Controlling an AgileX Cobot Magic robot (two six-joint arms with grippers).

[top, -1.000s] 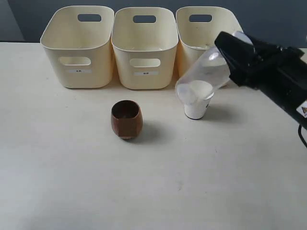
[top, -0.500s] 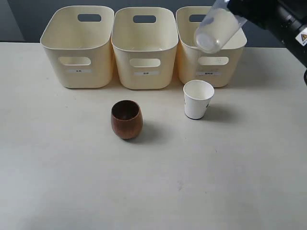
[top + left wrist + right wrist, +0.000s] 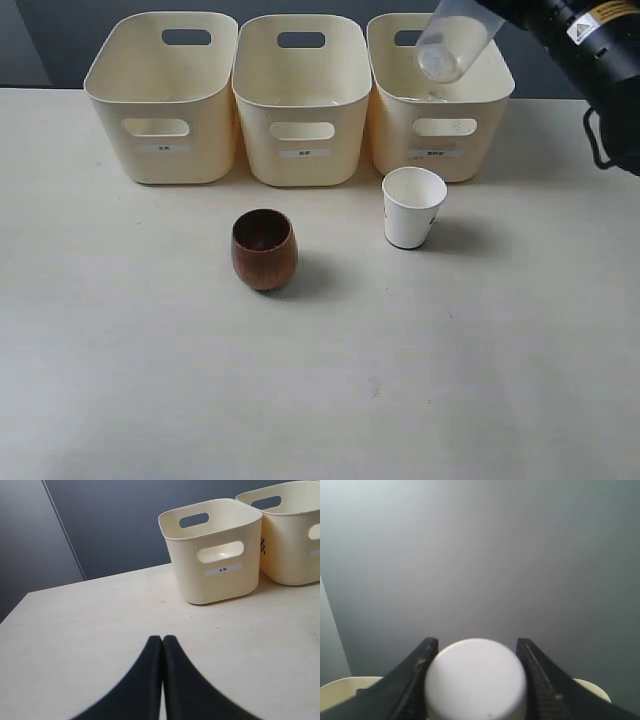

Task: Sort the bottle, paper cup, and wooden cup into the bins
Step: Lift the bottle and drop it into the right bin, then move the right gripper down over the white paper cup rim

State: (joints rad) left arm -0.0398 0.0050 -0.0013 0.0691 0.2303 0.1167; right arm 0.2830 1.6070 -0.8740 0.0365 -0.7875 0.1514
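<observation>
The clear bottle point(image 3: 455, 40) hangs tilted over the right bin point(image 3: 440, 110), held by my right gripper point(image 3: 476, 680), which is shut on it; its white cap point(image 3: 475, 677) fills the space between the fingers. On the table in front of the bins stand the white paper cup point(image 3: 412, 206) and the dark wooden cup point(image 3: 264, 248). The middle bin point(image 3: 300, 100) and left bin point(image 3: 165, 95) look empty. My left gripper point(image 3: 162, 642) is shut on nothing, well above the table, facing the left bin point(image 3: 215, 550).
The right arm's black body point(image 3: 590, 50) reaches in from the upper right. A dark wall rises behind the bins. Bare table point(image 3: 320, 400) spreads in front of the cups.
The right gripper has lifted the bottle from beside the paper cup up and back, to above the right bin. The cups and the left gripper stay put.
</observation>
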